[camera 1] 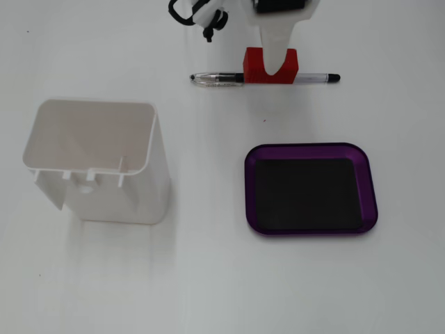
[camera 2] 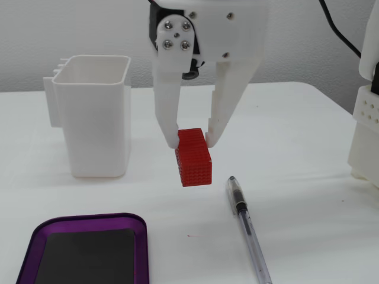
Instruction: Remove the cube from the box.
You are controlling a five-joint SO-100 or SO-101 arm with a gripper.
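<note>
The red ribbed cube (camera 2: 194,163) is held between the two white fingers of my gripper (camera 2: 192,139), which pinch its upper end. It hangs slightly tilted, low over the white table, outside the box. In a fixed view from above, the cube (camera 1: 254,67) sits at the top centre with my gripper (camera 1: 271,66) over it, on the line of a pen. The purple box (camera 1: 311,147) with its black bottom is empty; in a fixed view its corner (camera 2: 89,219) shows at the bottom left, apart from the cube.
A clear pen (camera 1: 215,79) lies across the table under the cube; it also shows just right of the cube (camera 2: 246,222). A tall white container (camera 1: 104,188) stands to the left (camera 2: 98,130). A white arm base (camera 2: 367,130) stands at the right edge.
</note>
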